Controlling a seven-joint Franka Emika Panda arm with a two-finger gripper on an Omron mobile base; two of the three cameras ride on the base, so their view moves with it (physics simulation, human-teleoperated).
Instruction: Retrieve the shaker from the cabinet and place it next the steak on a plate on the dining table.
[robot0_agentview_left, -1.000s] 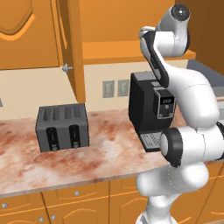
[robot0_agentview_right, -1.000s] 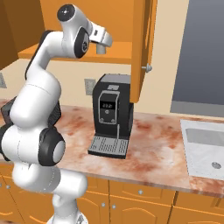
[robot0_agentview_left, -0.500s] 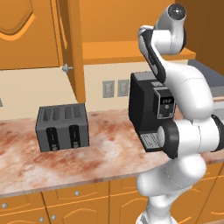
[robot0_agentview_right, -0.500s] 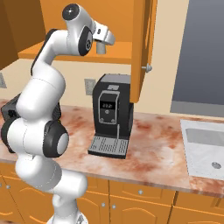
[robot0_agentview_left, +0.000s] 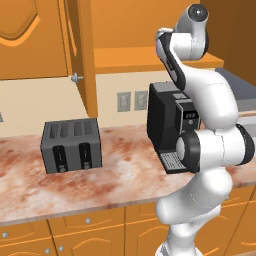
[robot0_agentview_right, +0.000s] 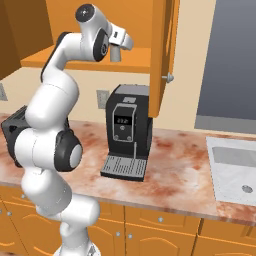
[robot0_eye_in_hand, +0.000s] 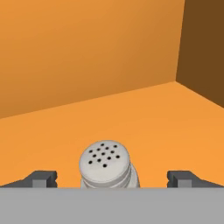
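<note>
The shaker (robot0_eye_in_hand: 105, 164), a small grey cylinder with a perforated metallic cap, stands on the orange shelf (robot0_eye_in_hand: 144, 118) inside the open wall cabinet (robot0_agentview_right: 162, 50). In the hand view it sits low in the middle, between my two dark fingertips (robot0_eye_in_hand: 41, 178), with a gap on each side. My gripper (robot0_eye_in_hand: 113, 179) is open around it and touches nothing. In the right base view the gripper (robot0_agentview_right: 120, 46) reaches into the cabinet above the coffee machine, with the shaker (robot0_agentview_right: 116, 55) just beneath the hand. The steak, the plate and the dining table are out of view.
The cabinet door (robot0_agentview_left: 82, 50) hangs open, its knob (robot0_agentview_left: 75, 77) facing out. Below on the marbled counter (robot0_agentview_left: 115, 180) stand a toaster (robot0_agentview_left: 72, 145) and a black coffee machine (robot0_agentview_right: 127, 130). A sink (robot0_agentview_right: 235, 170) lies at the right. The cabinet's dark side wall (robot0_eye_in_hand: 203, 48) is close by.
The hand has edged a little further into the cabinet, and the arm's elbow and lower joints have shifted slightly. The shaker has not moved.
</note>
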